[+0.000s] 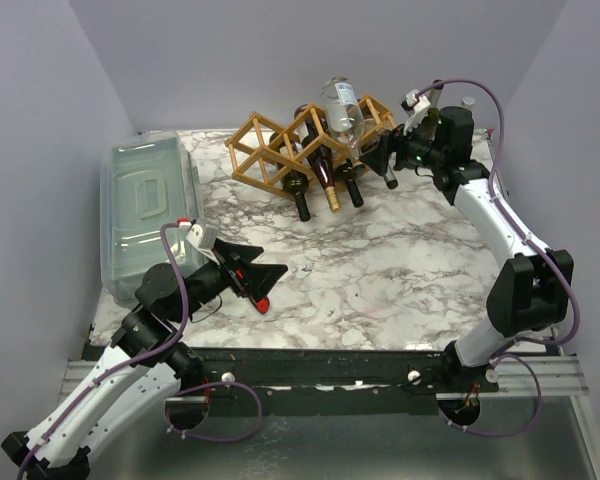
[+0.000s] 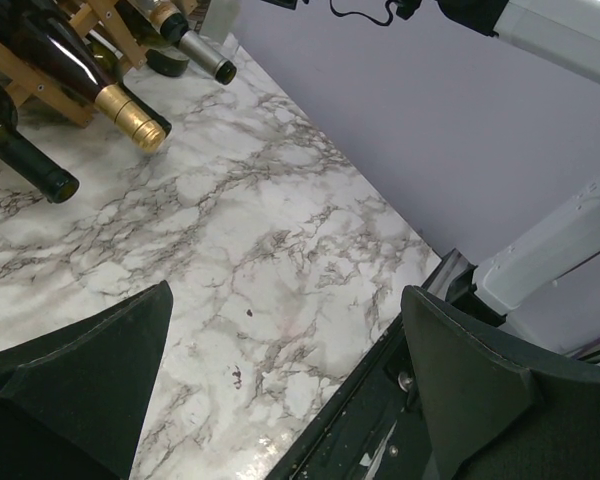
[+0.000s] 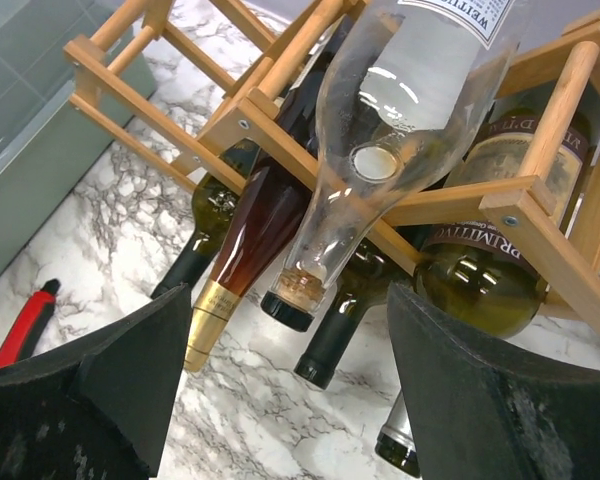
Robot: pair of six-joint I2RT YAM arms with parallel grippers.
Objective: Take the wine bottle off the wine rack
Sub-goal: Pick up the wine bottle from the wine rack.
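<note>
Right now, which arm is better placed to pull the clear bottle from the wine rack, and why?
Right. The right gripper hangs open at the wine rack, facing the clear bottle; the left gripper is open but far from it.

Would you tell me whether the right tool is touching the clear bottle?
Apart. The right wrist view shows the clear bottle with its neck between the fingers of the open right tool, with gaps on both sides.

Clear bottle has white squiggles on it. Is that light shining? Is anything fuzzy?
Right wrist view: yes, those streaks are light reflecting off the clear bottle, which looks sharp. Left wrist view: the table gleams near its front edge. Top view: even light, only soft shadows, nothing badly blurred.
</note>
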